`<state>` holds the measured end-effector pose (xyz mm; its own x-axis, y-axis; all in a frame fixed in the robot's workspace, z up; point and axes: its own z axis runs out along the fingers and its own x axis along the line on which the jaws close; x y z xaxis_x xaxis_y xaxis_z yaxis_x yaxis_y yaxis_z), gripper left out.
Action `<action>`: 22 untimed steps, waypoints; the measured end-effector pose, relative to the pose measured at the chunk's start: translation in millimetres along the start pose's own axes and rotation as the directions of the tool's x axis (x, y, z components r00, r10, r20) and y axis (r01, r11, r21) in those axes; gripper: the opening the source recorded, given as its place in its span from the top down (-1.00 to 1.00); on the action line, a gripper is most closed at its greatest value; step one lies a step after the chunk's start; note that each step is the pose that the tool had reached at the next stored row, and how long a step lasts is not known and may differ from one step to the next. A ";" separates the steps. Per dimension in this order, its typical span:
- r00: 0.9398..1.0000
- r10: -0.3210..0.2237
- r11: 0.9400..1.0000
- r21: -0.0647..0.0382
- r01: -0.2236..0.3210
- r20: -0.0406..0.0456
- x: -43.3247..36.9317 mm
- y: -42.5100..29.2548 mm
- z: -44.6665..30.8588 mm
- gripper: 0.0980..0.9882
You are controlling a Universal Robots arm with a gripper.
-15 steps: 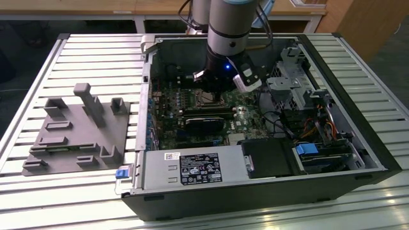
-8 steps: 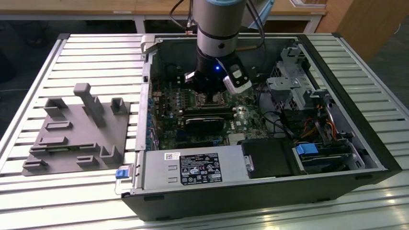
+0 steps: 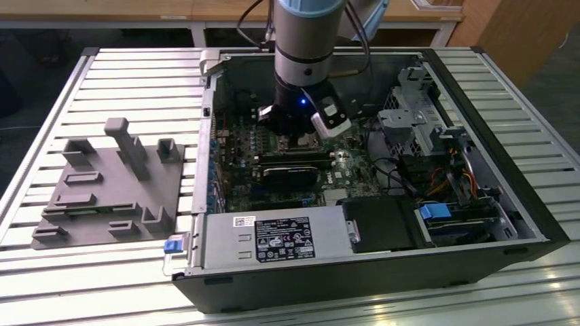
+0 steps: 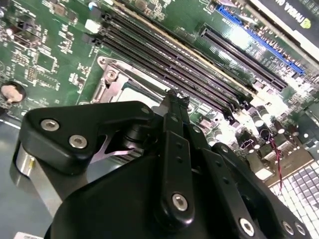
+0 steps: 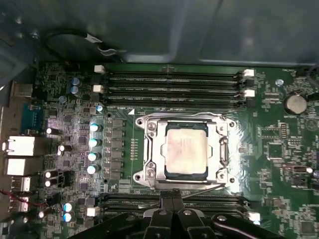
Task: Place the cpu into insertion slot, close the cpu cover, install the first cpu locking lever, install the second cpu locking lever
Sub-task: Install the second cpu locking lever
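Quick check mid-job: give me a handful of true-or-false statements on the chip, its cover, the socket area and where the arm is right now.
1. The chip sits in the socket under the metal cover. True.
2. The cover stands raised open above the socket. False: it lies flat around the chip, whose pale top shows through its window.
3. The gripper is at the edge of the socket, beside the memory slots. True.
4. The gripper is carrying the chip. False: the chip lies in the socket, apart from the gripper.
5. In the exterior view the arm reaches down into the open computer case. True.
6. The grey fixture sits inside the case. False: it rests outside on the slatted table.
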<state>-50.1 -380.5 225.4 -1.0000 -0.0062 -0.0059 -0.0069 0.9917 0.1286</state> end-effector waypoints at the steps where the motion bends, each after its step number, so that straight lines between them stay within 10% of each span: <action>1: 1.000 0.000 1.000 0.000 0.000 0.000 0.7 -0.3 1.5 0.96; 7: 1.000 0.000 1.000 -0.009 0.000 0.000 3.3 -2.7 8.3 0.96; 11: 1.000 0.000 0.999 -0.033 0.000 0.000 4.1 -5.8 9.2 0.96; 22: 1.000 0.000 0.999 -0.044 0.000 0.000 13.9 -12.0 13.4 0.96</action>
<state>-63.9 -390.8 210.5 -1.0000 -0.0057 -0.0060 -0.0067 0.9851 0.1721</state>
